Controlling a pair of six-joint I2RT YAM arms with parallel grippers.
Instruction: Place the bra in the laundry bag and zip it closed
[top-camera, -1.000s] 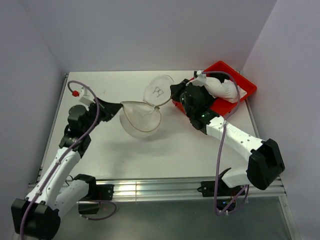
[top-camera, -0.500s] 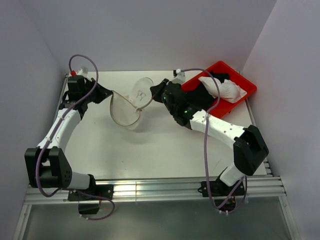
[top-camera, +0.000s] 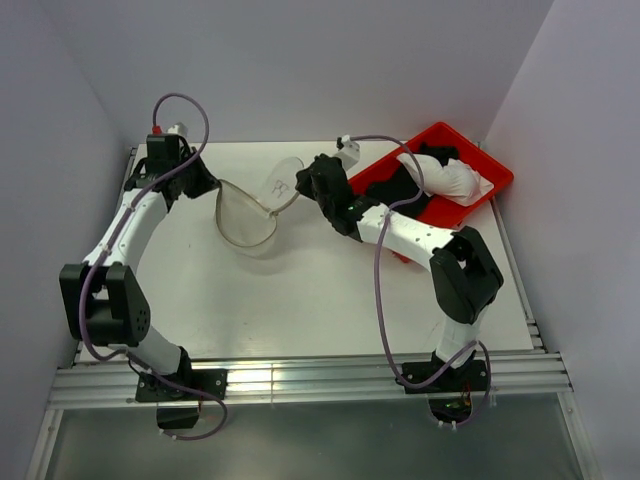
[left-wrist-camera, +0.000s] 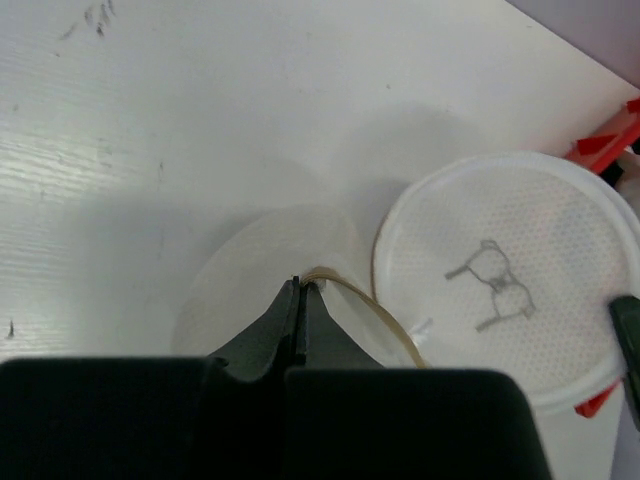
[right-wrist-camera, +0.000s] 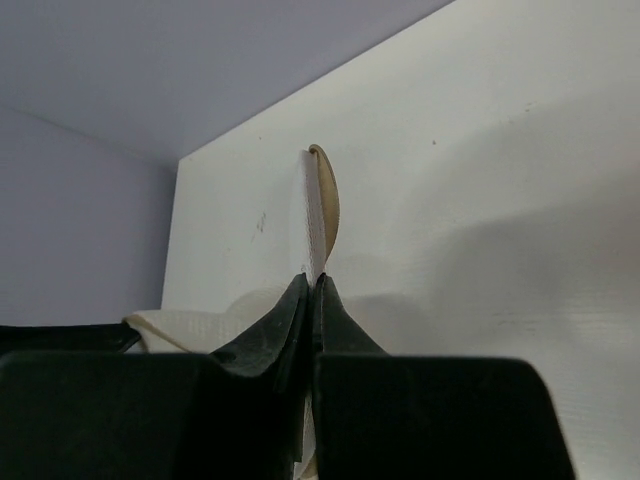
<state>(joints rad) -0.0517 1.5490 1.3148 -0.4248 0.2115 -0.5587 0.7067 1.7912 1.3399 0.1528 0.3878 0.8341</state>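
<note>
The laundry bag (top-camera: 245, 218) is a translucent white mesh drum, open, at the far left middle of the table. Its round lid (top-camera: 282, 181) with a dark mark stands tilted up. My left gripper (top-camera: 214, 186) is shut on the bag's tan zip rim (left-wrist-camera: 345, 290) at its left side. The lid (left-wrist-camera: 500, 290) shows face-on beside it in the left wrist view. My right gripper (top-camera: 304, 192) is shut on the lid's edge (right-wrist-camera: 320, 205), seen edge-on. The bra (top-camera: 445, 178), a bundle of white padded and black fabric, lies in the red tray (top-camera: 492, 160).
The red tray sits at the table's far right corner, right behind my right arm. Purple walls close in the table at the back and on both sides. My left arm stretches along the table's left edge.
Both grippers have carried the bag left and toward the back, away from the red tray. My left arm has swung out to the far left corner. Both grips have held.
</note>
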